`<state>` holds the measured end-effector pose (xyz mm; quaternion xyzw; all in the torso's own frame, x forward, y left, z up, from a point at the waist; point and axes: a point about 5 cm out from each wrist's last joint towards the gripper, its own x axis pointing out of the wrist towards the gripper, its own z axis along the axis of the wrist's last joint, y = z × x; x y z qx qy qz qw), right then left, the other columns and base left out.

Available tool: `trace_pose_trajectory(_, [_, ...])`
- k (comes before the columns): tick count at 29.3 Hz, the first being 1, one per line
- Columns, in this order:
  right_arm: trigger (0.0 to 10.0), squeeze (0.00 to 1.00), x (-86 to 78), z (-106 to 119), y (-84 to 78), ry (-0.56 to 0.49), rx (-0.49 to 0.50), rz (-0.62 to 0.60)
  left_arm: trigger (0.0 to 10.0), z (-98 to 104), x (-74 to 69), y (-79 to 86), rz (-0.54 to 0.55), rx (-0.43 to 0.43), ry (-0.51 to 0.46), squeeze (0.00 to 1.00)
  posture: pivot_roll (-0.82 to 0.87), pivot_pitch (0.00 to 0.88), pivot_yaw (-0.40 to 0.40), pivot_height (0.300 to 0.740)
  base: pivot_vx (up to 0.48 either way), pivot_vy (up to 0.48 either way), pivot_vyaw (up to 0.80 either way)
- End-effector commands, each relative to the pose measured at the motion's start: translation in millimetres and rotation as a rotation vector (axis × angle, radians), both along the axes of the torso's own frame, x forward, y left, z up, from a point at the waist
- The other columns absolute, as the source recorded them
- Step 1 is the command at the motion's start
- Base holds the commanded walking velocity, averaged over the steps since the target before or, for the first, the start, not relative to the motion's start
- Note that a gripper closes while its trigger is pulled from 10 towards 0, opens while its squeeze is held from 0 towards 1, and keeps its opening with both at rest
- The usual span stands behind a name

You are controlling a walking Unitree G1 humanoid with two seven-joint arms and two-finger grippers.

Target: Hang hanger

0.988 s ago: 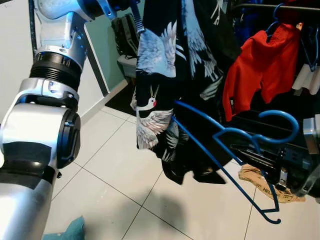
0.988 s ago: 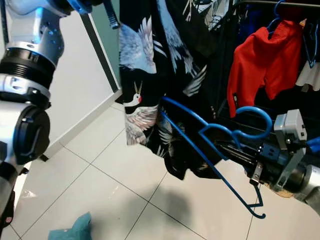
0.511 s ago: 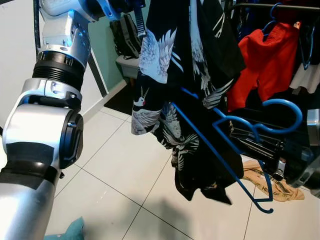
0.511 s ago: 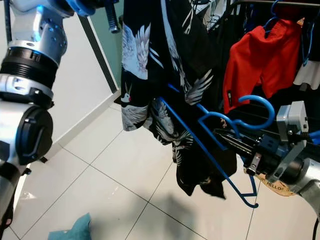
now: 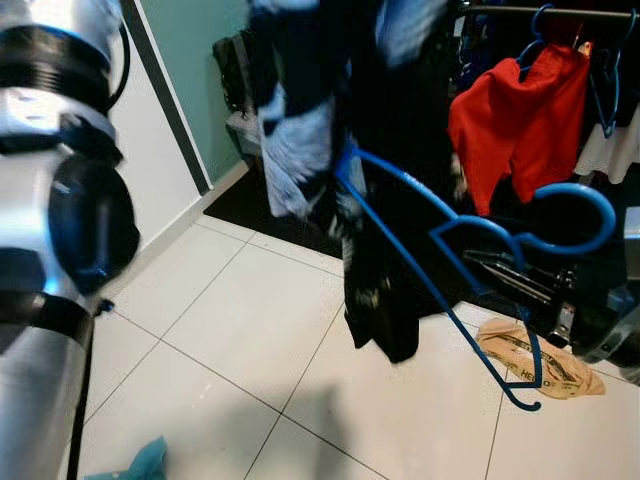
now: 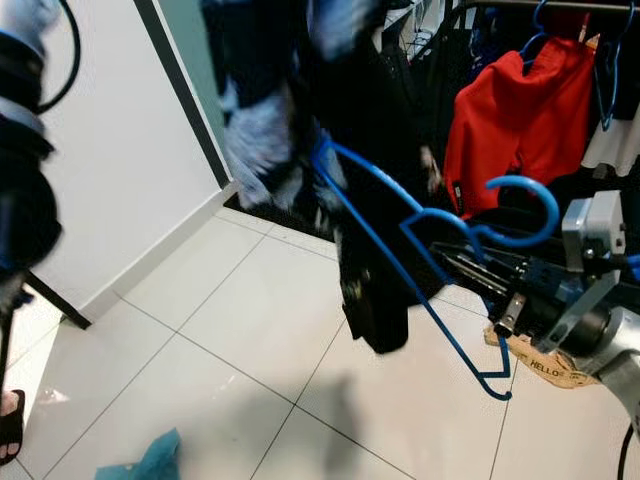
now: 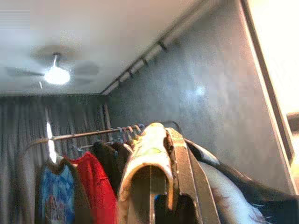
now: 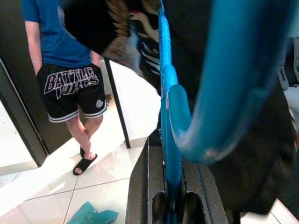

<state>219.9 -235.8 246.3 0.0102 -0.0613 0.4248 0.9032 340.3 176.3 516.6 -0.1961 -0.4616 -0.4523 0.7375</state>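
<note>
One blue hanger [image 5: 470,250] is held by the right claw [image 5: 520,290] at the right of the head views, low in front of the clothes rail [image 5: 540,12]. The claw's two black fingers [image 8: 140,186] are closed narrowly on the hanger's stem, seen in the right wrist view with the blue wire running up between them. The hook [image 6: 520,210] curls above the claw, and one long arm of the hanger reaches up and left into a dark printed shirt [image 5: 390,200], which is blurred. The shirt hangs from the top of the frame, partly draped over that arm, with its hem above the tiled floor [image 5: 250,330].

The left arm [image 5: 60,230] is raised at the left edge of the head views. In the left wrist view its claw [image 7: 159,182] is seen pointing up toward the ceiling with cloth around the fingers; whether they are open or closed cannot be told.

On the rail one red garment [image 5: 520,110] hangs on a second blue hanger, with other dark clothes beside it. On the floor one tan bag [image 5: 540,355] lies below the right claw and one teal cloth [image 6: 145,462] lies near the bottom edge. One person [image 8: 65,70] in a blue shirt, black shorts and sandals stands in the right wrist view.
</note>
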Motion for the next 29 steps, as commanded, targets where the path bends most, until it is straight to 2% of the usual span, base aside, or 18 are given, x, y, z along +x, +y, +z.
trace_pose_trajectory(1, [10.0, 0.00, -0.7, 5.6, -0.5, -0.032, 0.027, 0.007, 10.0, 6.8, -3.9, 7.9, -0.083, -0.059, 0.036, 0.00, -0.04, 0.085, 0.128, 0.740, 0.000, 0.000, 0.00])
trace_pose_trajectory(3, [10.0, 0.00, -0.5, 6.4, -0.1, -0.037, 0.032, 0.008, 10.0, 8.0, -5.3, 3.8, -0.162, -0.046, 0.055, 0.00, -0.04, 0.084, 0.128, 0.740, 0.000, 0.000, 0.00])
trace_pose_trajectory(6, [10.0, 0.00, 0.1, 6.7, 1.1, -0.040, 0.036, 0.011, 10.0, 8.5, -5.5, -2.4, -0.215, -0.033, 0.081, 0.00, -0.04, 0.081, 0.129, 0.740, 0.000, 0.000, 0.00])
trace_pose_trajectory(14, [10.0, 0.00, 1.0, 7.4, 2.6, -0.044, 0.040, 0.016, 10.0, 6.8, -3.6, -7.8, -0.255, -0.042, 0.114, 0.00, -0.04, 0.081, 0.127, 0.740, 0.000, 0.000, 0.00])
trace_pose_trajectory(17, [10.0, 0.00, 0.4, 6.9, 3.4, -0.043, 0.042, 0.021, 10.0, 5.5, -3.3, -10.4, -0.323, -0.068, 0.133, 0.00, -0.04, 0.077, 0.128, 0.740, 0.000, 0.000, 0.00])
trace_pose_trajectory(21, [10.0, 0.00, 0.1, 7.2, 4.3, -0.044, 0.046, 0.022, 10.0, 4.8, -4.2, -11.3, -0.355, -0.066, 0.130, 0.00, -0.04, 0.077, 0.131, 0.740, 0.000, 0.000, 0.00])
trace_pose_trajectory(29, [10.0, 0.00, 0.9, 6.7, 5.4, -0.045, 0.051, 0.023, 10.0, 4.3, -4.8, -10.9, -0.366, -0.064, 0.130, 0.00, -0.04, 0.075, 0.129, 0.740, 0.000, 0.000, 0.00])
